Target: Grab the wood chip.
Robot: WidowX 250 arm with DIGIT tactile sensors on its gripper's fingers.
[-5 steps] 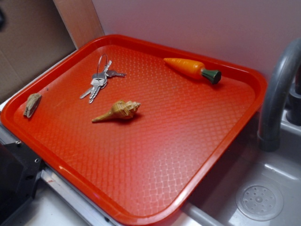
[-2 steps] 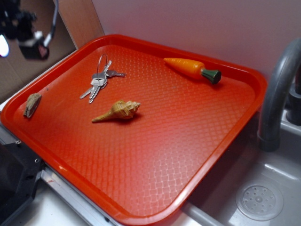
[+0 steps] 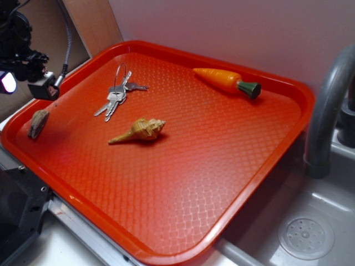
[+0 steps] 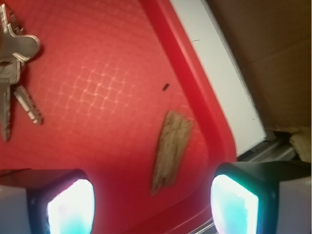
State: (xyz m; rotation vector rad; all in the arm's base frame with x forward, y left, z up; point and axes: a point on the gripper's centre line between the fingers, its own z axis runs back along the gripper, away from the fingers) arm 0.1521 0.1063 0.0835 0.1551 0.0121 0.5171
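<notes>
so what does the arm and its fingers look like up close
The arm is black, with a dark cable looping off its side. The fingers are dark blocky housings with grey outer faces and glowing white-to-teal pads.

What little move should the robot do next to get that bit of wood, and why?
Probably lower straight down. In the wrist view the small flat grey-brown wood chip lies between the two open fingers of the end effector, close to the red plastic tray's rim. In the exterior view the end effector hangs above the chip, not touching it.
</notes>
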